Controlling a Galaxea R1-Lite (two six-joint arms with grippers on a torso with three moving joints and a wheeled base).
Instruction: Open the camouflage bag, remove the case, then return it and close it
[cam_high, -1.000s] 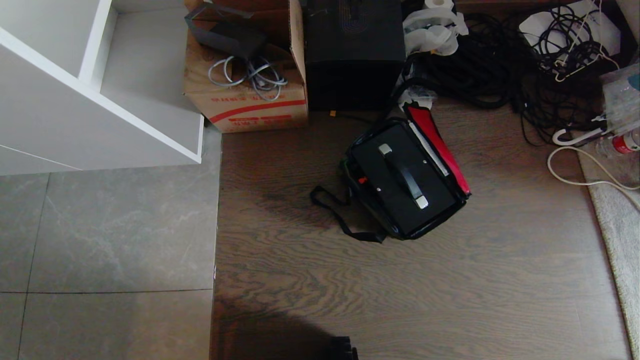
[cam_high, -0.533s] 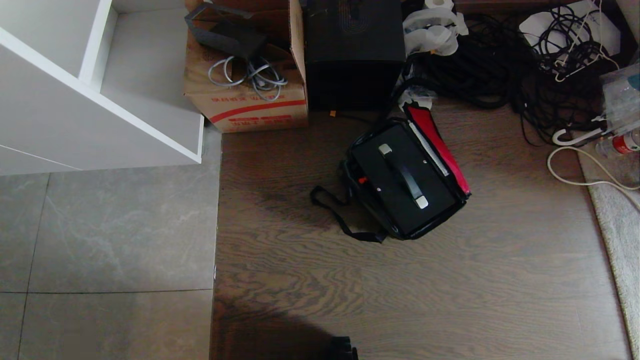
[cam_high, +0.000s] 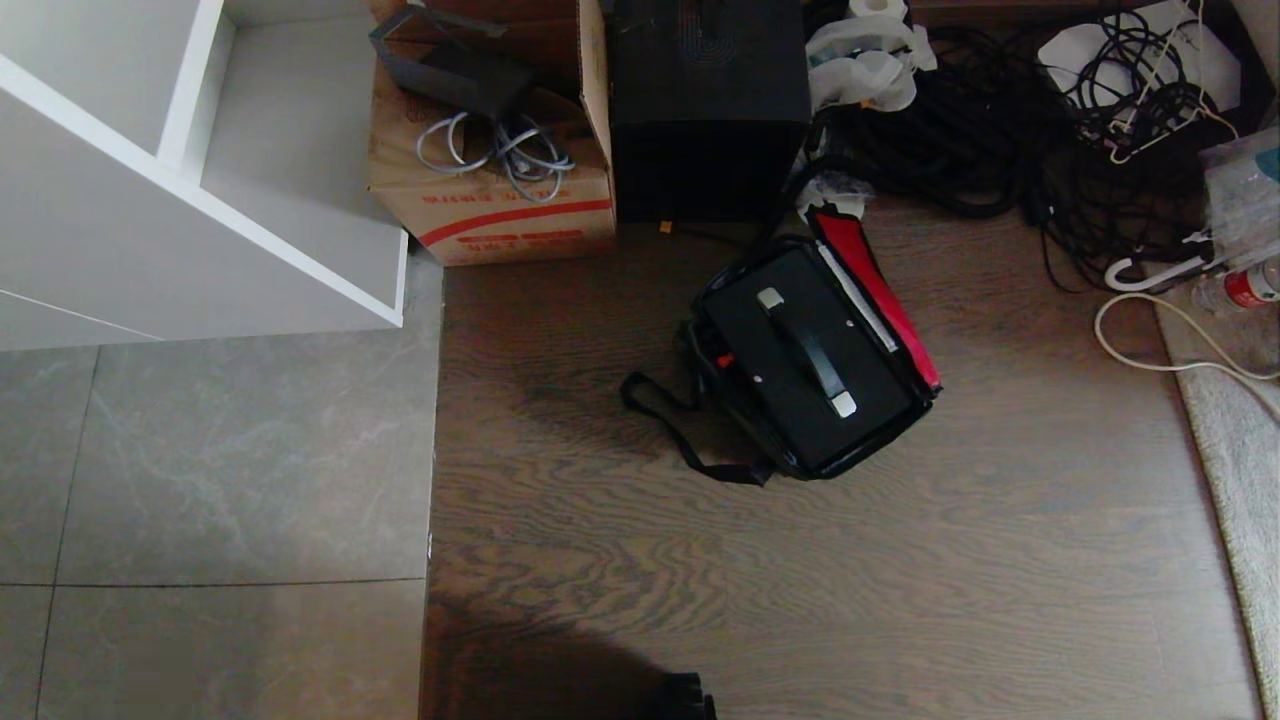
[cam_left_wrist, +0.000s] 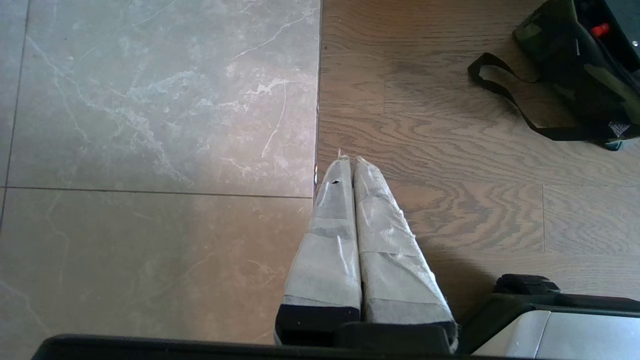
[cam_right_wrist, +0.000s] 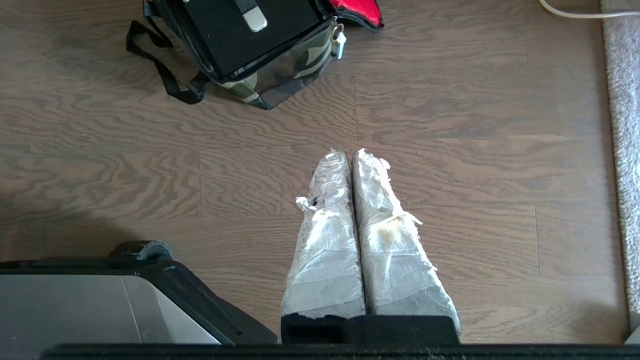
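The camouflage bag (cam_high: 700, 385) lies unzipped on the wooden floor, its red-lined flap (cam_high: 880, 285) folded back to the right. Inside it sits the black case (cam_high: 775, 365), its handle bar (cam_high: 815, 355) and silver brackets facing up. The bag's black strap (cam_high: 670, 430) trails to the left. In the right wrist view the camouflage side (cam_right_wrist: 280, 75) and the white zipper pull (cam_right_wrist: 339, 40) show beyond my right gripper (cam_right_wrist: 348, 152), which is shut and empty over bare floor. My left gripper (cam_left_wrist: 348, 160) is shut and empty too, well away from the bag (cam_left_wrist: 585, 75). Neither arm appears in the head view.
Behind the bag stand a brown cardboard carton (cam_high: 490, 190) and a tall black box (cam_high: 710, 110). Tangled cables (cam_high: 1000, 130) fill the back right. A white shelf unit (cam_high: 200, 180) is at the left and a pale rug (cam_high: 1240, 440) at the right. The robot's base (cam_right_wrist: 100, 305) is close below.
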